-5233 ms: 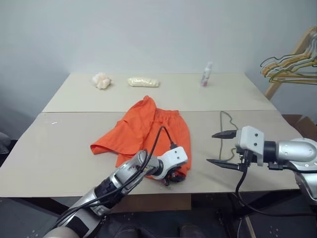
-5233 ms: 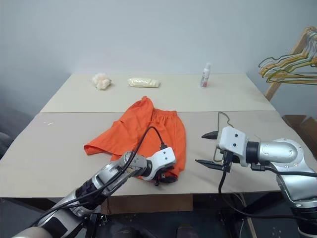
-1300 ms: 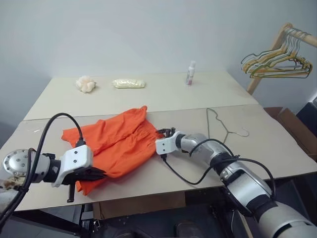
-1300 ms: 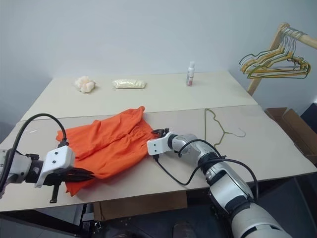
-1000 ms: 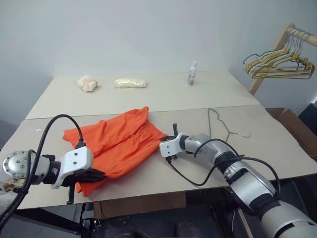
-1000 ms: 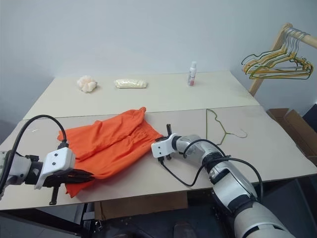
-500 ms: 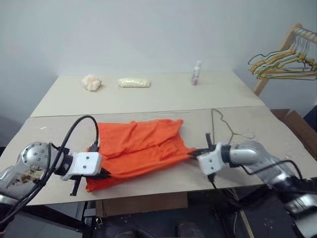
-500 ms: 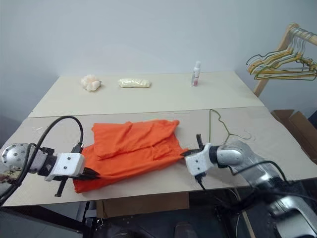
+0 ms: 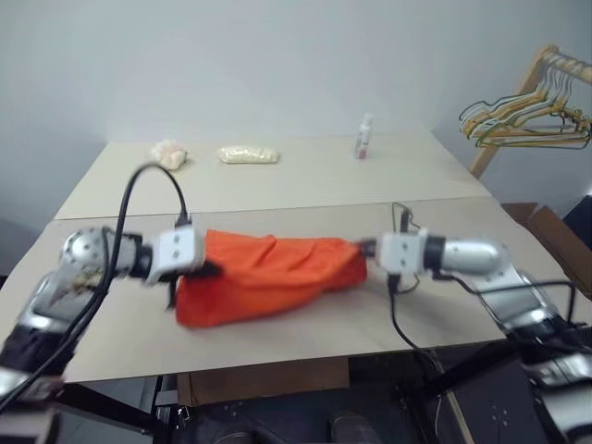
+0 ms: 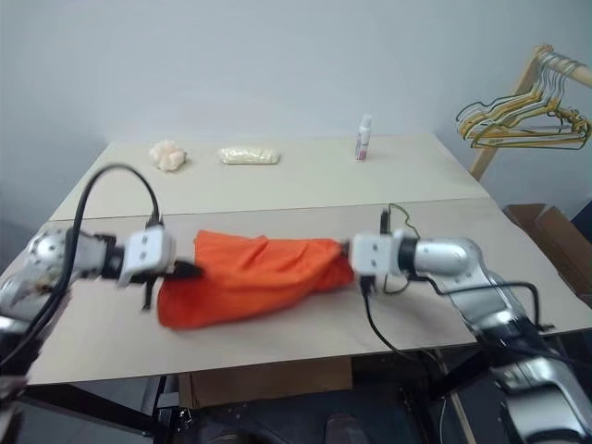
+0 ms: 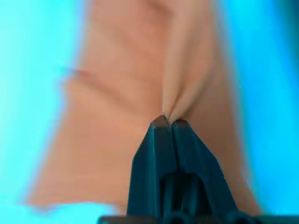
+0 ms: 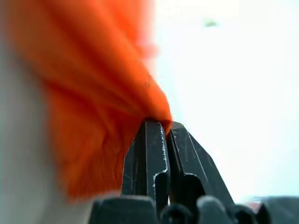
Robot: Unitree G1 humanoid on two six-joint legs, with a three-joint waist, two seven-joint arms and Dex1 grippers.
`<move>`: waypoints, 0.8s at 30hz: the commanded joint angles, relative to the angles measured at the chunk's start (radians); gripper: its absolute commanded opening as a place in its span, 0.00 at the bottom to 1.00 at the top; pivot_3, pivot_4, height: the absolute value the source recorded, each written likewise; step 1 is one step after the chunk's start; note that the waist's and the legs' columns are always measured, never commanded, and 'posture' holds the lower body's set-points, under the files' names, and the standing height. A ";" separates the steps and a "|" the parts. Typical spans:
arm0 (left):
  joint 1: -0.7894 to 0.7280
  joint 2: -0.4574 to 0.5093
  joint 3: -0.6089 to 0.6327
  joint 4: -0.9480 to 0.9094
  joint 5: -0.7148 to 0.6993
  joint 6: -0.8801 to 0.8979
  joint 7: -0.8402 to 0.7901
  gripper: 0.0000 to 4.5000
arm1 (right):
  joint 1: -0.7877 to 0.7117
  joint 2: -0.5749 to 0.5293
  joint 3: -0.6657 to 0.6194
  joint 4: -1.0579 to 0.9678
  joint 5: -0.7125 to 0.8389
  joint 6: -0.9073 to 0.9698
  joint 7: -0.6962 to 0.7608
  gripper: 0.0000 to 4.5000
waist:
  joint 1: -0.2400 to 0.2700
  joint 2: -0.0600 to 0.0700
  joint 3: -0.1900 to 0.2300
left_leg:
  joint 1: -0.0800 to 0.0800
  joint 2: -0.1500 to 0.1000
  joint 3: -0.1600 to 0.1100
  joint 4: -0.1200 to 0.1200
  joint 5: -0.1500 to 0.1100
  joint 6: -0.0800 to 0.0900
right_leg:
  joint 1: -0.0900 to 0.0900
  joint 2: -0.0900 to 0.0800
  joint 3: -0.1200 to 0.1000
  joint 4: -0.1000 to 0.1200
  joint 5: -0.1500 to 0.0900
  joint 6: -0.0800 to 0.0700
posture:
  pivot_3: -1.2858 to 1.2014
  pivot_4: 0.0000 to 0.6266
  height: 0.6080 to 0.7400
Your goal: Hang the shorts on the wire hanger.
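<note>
The bright orange shorts (image 9: 273,276) hang stretched between my two grippers above the front table, and their lower edge sags towards the tabletop. My left gripper (image 9: 211,268) is shut on the shorts' left end; the left wrist view shows its fingertips (image 11: 161,125) pinching a fold of the shorts (image 11: 131,88). At the right end my right gripper (image 9: 363,248) is shut on the cloth, with the shorts (image 12: 93,88) bunched at its fingertips (image 12: 152,125). A short stretch of the thin wire hanger (image 9: 400,212) shows on the table just behind my right gripper; the arm hides the rest of it.
At the far edge of the back table stand a small bottle (image 9: 363,137), a pale packet (image 9: 248,154) and a white lump (image 9: 167,153). Bunched coloured hangers (image 9: 523,125) hang on a wooden rack at the right. A cardboard box (image 9: 548,228) sits beyond the table's right edge.
Both grippers have risen and carried the shorts up off the table. The cloth, flat and spread before, now hangs bunched between them. My left gripper has also moved forward.
</note>
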 commanded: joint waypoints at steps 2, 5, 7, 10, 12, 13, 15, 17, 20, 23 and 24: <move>-0.467 -0.118 0.026 0.524 0.206 -0.084 0.537 0.00 | -0.376 0.168 -0.098 0.434 -0.116 0.089 -0.462 0.02 | -0.015 0.000 0.000 | -0.002 -0.001 0.000 0.000 0.004 -0.008 | -0.002 -0.001 0.000 0.000 0.000 0.000 | 0.47 0.00 1.00; -0.727 -0.162 0.010 0.831 0.298 -0.269 0.891 0.00 | -0.600 0.252 -0.181 0.701 -0.087 0.057 -0.745 0.02 | -0.029 0.000 0.000 | -0.007 -0.003 0.000 -0.005 0.007 -0.011 | -0.007 -0.004 -0.002 0.001 0.000 0.000 | 0.46 0.00 1.00; -0.833 -0.177 0.020 0.942 0.312 -0.360 1.038 0.00 | -0.666 0.271 -0.219 0.787 -0.065 -0.058 -0.847 0.02 | -0.039 0.000 0.000 | -0.008 -0.007 0.001 -0.012 0.007 -0.011 | -0.013 -0.009 -0.002 0.001 0.000 0.001 | 0.46 0.00 1.00; -0.895 -0.199 0.044 0.997 0.285 -0.510 1.064 0.00 | -0.665 0.270 -0.217 0.828 -0.069 -0.200 -0.870 0.02 | -0.049 0.000 0.000 | -0.008 -0.011 0.000 -0.021 0.007 -0.011 | -0.016 -0.013 -0.003 0.001 0.000 0.001 | 0.46 0.00 1.00; -0.869 -0.204 0.028 0.992 0.280 -0.598 0.983 0.00 | -0.614 0.257 -0.192 0.824 -0.087 -0.267 -0.816 0.02 | -0.055 0.000 0.000 | -0.008 -0.013 0.001 -0.022 0.006 -0.011 | -0.015 -0.015 -0.003 0.001 0.000 0.001 | 0.46 0.00 1.00; -0.847 -0.206 0.023 0.985 0.275 -0.632 0.934 0.00 | -0.584 0.250 -0.183 0.818 -0.092 -0.294 -0.792 0.02 | -0.056 0.000 0.000 | -0.009 -0.014 0.002 -0.021 0.006 -0.011 | -0.014 -0.015 -0.005 0.000 0.000 0.002 | 0.46 0.00 1.00; -0.766 -0.206 0.012 0.946 0.262 -0.711 0.828 0.00 | -0.494 0.221 -0.144 0.785 -0.121 -0.372 -0.724 0.02 | -0.060 0.000 0.000 | -0.009 -0.014 0.003 -0.017 0.006 -0.010 | -0.008 -0.016 -0.006 -0.003 -0.002 0.004 | 0.46 0.00 1.00; -0.647 -0.199 0.010 0.862 0.206 -0.778 0.636 0.00 | -0.391 0.176 -0.090 0.744 -0.164 -0.470 -0.646 0.02 | -0.066 0.000 0.000 | -0.004 -0.015 0.003 -0.016 0.007 -0.009 | 0.000 -0.016 -0.006 -0.009 -0.003 0.006 | 0.46 0.00 1.00; -0.433 -0.160 0.007 0.626 0.081 -0.725 0.352 0.00 | -0.271 0.108 -0.023 0.707 -0.206 -0.619 -0.527 0.02 | -0.092 0.000 0.000 | -0.004 -0.015 0.002 -0.015 0.009 -0.009 | -0.001 -0.017 -0.005 -0.007 -0.004 0.008 | 0.45 0.00 1.00; -0.160 -0.069 0.025 0.267 -0.048 -0.523 0.170 0.00 | -0.191 0.055 0.034 0.698 -0.232 -0.731 -0.412 0.02 | -0.134 0.001 0.000 | -0.003 -0.015 -0.002 -0.015 0.011 -0.009 | -0.002 -0.017 -0.002 -0.004 -0.004 0.008 | 0.45 0.00 1.00; -0.071 -0.035 0.035 0.149 -0.082 -0.442 0.136 0.00 | -0.174 0.046 0.044 0.699 -0.231 -0.747 -0.375 0.02 | -0.147 0.001 0.000 | -0.002 -0.015 -0.003 -0.016 0.011 -0.009 | -0.002 -0.017 0.000 -0.004 -0.004 0.008 | 0.45 0.00 1.00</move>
